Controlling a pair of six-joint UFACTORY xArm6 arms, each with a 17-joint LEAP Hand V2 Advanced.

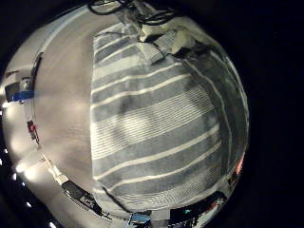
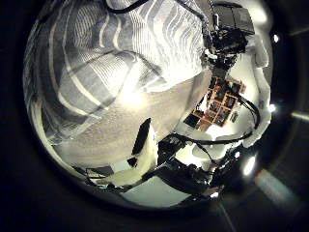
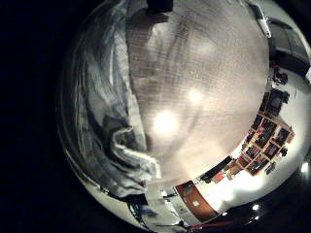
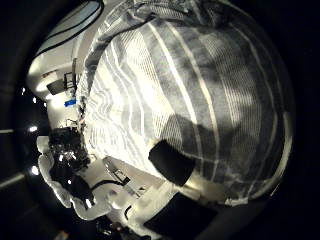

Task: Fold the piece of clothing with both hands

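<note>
Striped clothing (image 4: 190, 90) hangs between the hands above the table (image 3: 194, 68), close under both palms. Each hand's thumb shows, but not all the fingers do, so I cannot tell their spread. Pinch matching edges together and lower evenly, so the fold lands square.

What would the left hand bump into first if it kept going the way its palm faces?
Most likely the striped piece of clothing, which hangs above the table and fills most of both left palm views. How far off it is cannot be judged.
</note>
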